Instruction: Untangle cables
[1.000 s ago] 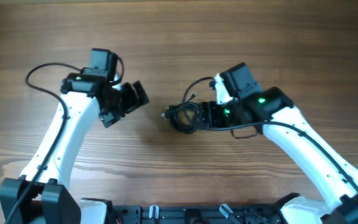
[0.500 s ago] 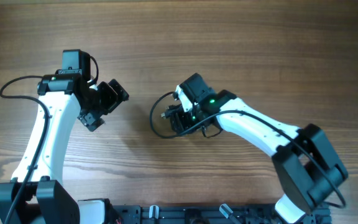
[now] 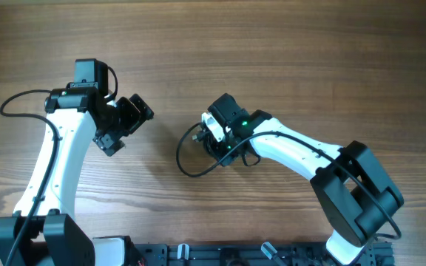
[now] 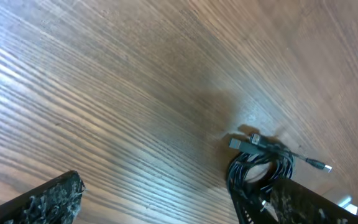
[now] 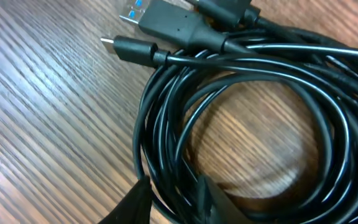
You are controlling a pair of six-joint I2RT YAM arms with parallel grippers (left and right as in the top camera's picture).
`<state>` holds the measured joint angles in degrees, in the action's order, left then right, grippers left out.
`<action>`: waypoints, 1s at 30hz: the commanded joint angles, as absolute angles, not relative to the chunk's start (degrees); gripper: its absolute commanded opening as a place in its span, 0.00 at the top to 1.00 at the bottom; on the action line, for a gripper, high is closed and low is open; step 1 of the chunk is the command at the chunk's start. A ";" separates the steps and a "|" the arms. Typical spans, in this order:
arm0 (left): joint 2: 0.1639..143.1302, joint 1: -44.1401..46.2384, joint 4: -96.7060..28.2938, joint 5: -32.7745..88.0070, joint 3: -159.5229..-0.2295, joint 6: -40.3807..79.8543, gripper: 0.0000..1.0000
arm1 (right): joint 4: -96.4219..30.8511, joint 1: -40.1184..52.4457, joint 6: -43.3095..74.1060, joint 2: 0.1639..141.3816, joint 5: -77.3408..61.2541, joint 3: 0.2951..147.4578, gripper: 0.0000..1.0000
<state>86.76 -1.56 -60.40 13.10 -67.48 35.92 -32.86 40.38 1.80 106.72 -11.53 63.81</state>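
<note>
Cables (image 5: 157,143) in a coil on the table (image 3: 272,44) — right claw (image 5: 173,199) around them, left claw (image 3: 128,122) well apart, leftward

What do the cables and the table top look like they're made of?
Cables: black, smooth jacket, probably rubber or soft plastic; glossy highlights run along the strands. Their USB plug: matte black moulded plastic with a metal-looking tip. Table: wood or wood-look laminate, brown with streaky grain and a slight sheen; which of the two, I can't tell.
</note>
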 commanded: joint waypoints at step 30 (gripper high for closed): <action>87.13 7.66 -56.64 30.39 -64.60 24.84 0.00 | -7.14 24.99 49.78 64.12 -19.42 86.80 0.95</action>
